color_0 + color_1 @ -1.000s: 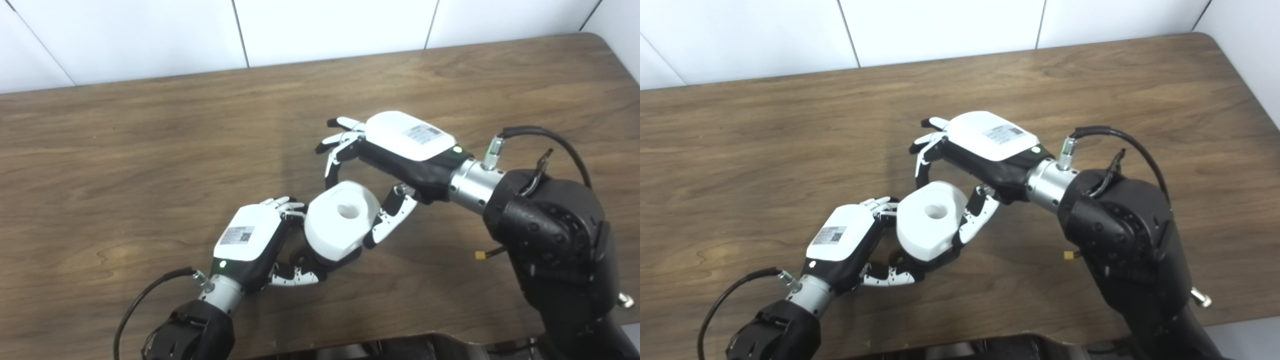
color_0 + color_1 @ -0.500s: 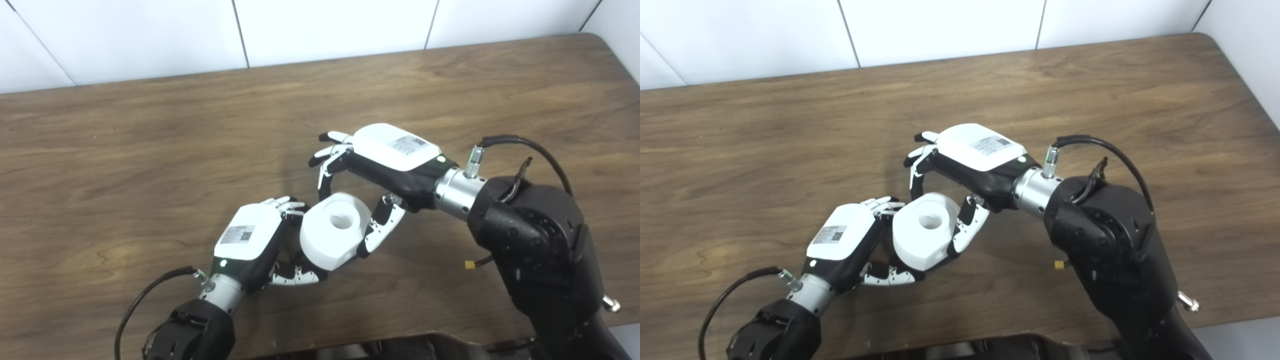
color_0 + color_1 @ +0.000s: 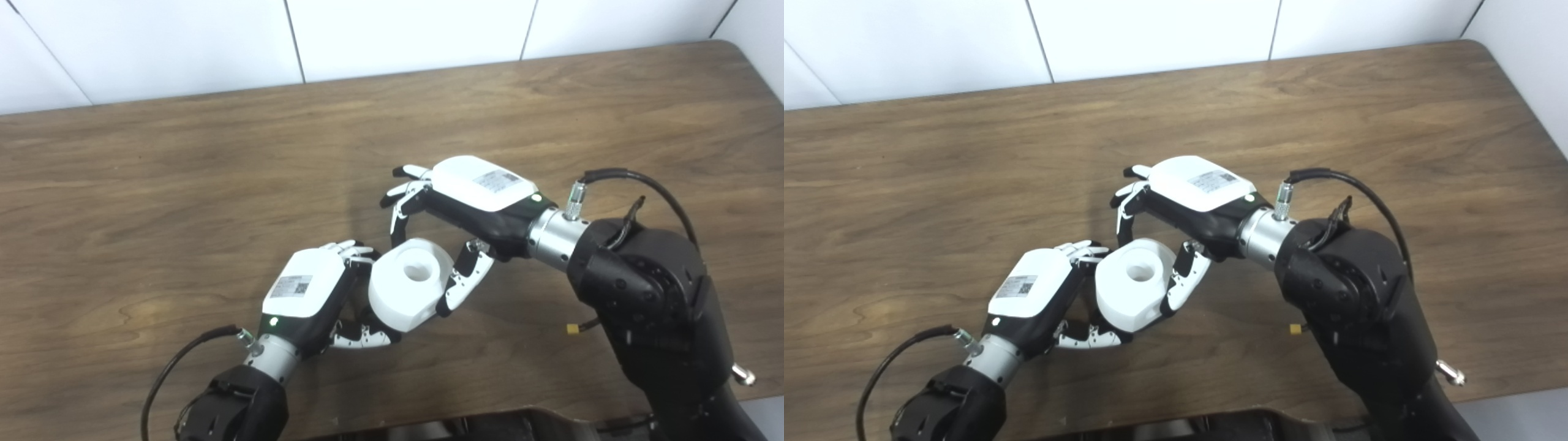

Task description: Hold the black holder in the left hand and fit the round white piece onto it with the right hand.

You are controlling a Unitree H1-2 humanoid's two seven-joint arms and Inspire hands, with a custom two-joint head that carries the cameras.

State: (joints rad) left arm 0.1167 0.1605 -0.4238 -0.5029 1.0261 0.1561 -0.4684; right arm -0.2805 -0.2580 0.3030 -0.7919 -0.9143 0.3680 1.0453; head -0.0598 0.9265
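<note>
The table (image 3: 184, 159) is seen as a wide wooden surface under both arms. Above it, the right hand (image 3: 456, 220) is part open around the round white piece (image 3: 407, 283), with a finger bent down at its far edge and the thumb pressed against its near right side. The piece is held just below and to the left of that hand's palm, tilted, its central hole facing up and slightly toward the cameras. The left hand (image 3: 315, 300) lies immediately to the left of the piece and touches it; its fingers are curled under and behind the piece, apparently around the black holder (image 3: 369, 318). The fit is judged to turn on the hole's axis being lined up with the holder directly beneath. Only a dark sliver of the holder is made out below the piece; its shape, its post and how far the piece is seated are hidden.
</note>
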